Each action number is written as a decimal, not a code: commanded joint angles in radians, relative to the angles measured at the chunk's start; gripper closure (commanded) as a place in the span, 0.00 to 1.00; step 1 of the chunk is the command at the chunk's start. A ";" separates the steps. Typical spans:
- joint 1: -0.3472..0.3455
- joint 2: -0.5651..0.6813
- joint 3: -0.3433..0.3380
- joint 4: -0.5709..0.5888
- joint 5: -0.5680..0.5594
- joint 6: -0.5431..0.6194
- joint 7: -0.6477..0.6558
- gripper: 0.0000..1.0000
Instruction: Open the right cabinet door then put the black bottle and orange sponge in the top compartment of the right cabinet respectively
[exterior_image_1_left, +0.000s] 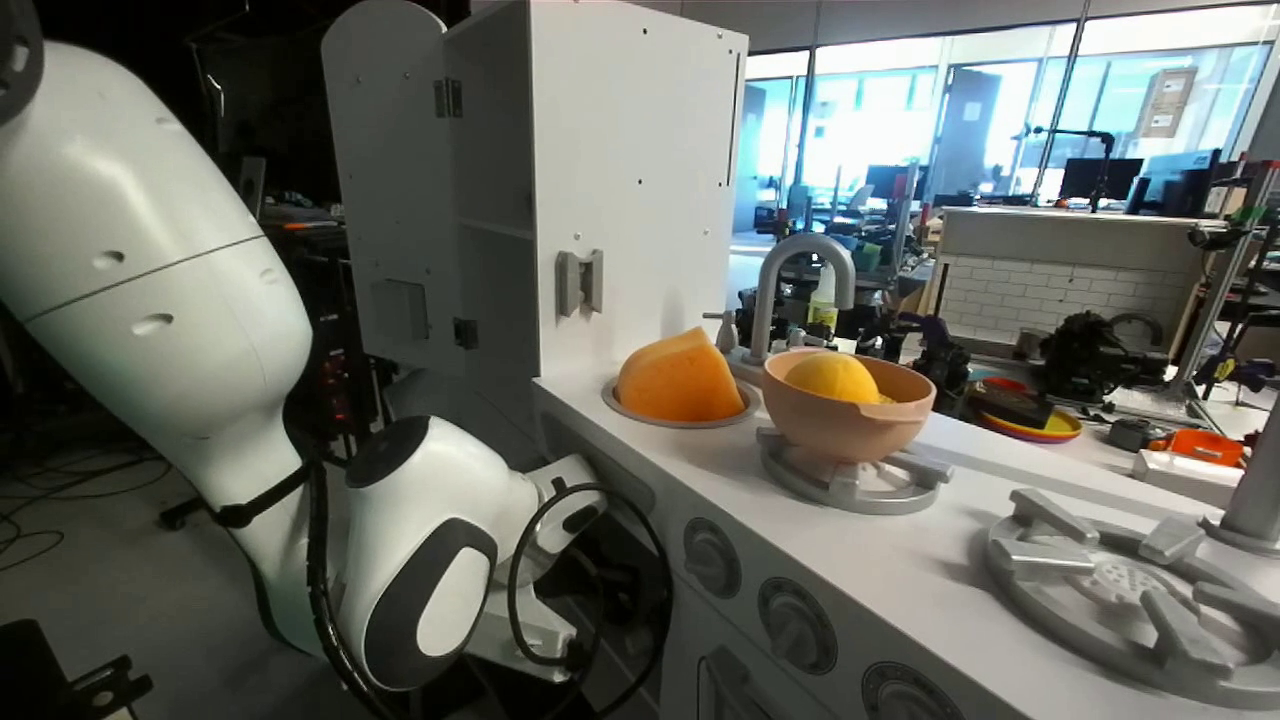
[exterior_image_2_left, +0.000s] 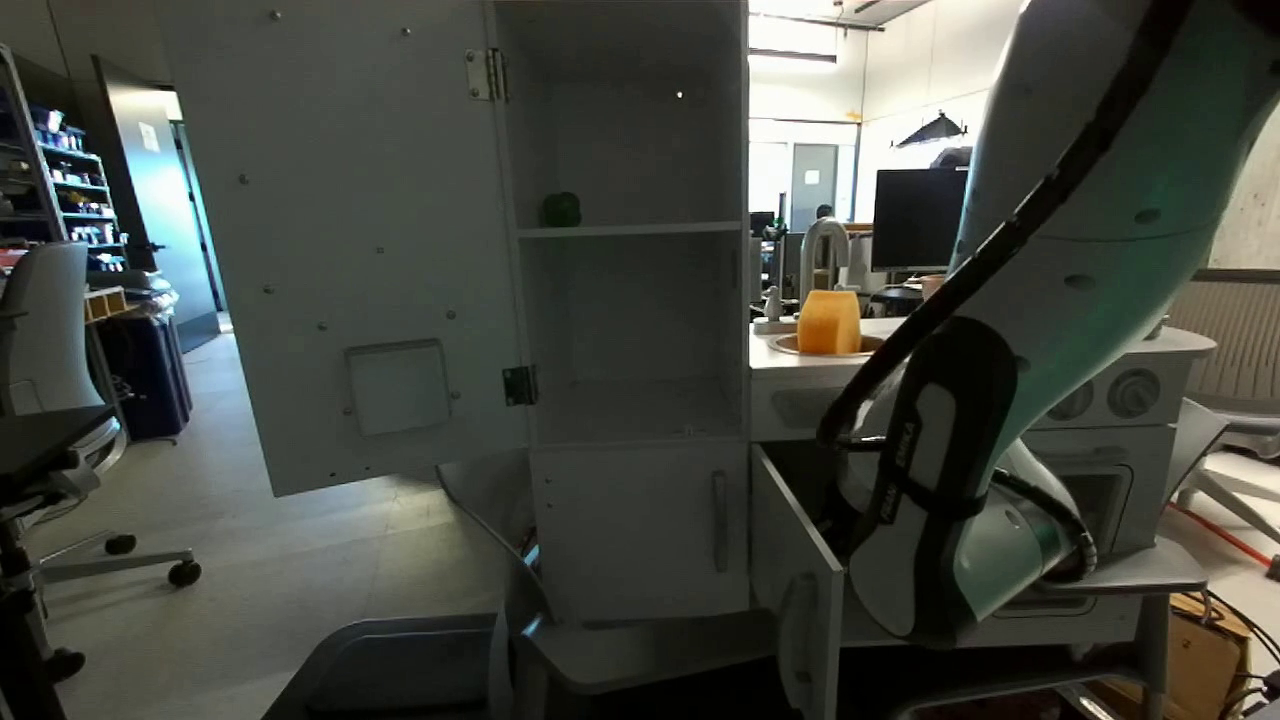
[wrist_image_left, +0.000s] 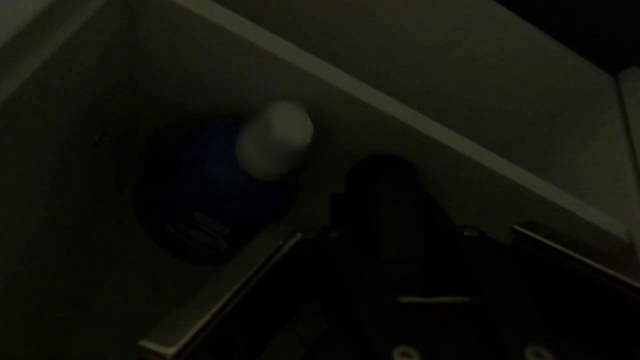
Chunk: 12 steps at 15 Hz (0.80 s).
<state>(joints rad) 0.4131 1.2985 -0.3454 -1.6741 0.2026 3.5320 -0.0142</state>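
The right cabinet door (exterior_image_2_left: 370, 230) stands wide open, also in an exterior view (exterior_image_1_left: 390, 200). The top compartment (exterior_image_2_left: 640, 140) holds a small green round thing at its left front. The orange sponge (exterior_image_1_left: 680, 382) sits in the sink basin, also in an exterior view (exterior_image_2_left: 828, 322). In the very dark wrist view a black rounded form, apparently the black bottle (wrist_image_left: 382, 172), lies between the fingers of my gripper (wrist_image_left: 385, 210). The fingers lie close on both sides of it; whether they press on it is too dark to tell. One exterior view hides the gripper; the other shows it only dimly beyond the arm's end.
A blue bottle with a white cap (wrist_image_left: 275, 140) is left of the gripper inside the same space. A lower door (exterior_image_2_left: 800, 580) stands open beside the arm. A bowl with a yellow fruit (exterior_image_1_left: 850, 400) rests on a burner. A faucet (exterior_image_1_left: 800, 270) rises behind the sink.
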 joint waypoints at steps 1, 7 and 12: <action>0.047 0.106 -0.052 0.101 0.084 0.118 -0.022 0.89; 0.114 0.185 -0.127 0.181 0.196 0.098 -0.014 0.33; 0.184 0.272 -0.226 0.245 0.270 0.068 0.043 0.00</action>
<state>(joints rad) 0.5709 1.4685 -0.5118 -1.5365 0.4072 3.5353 0.0082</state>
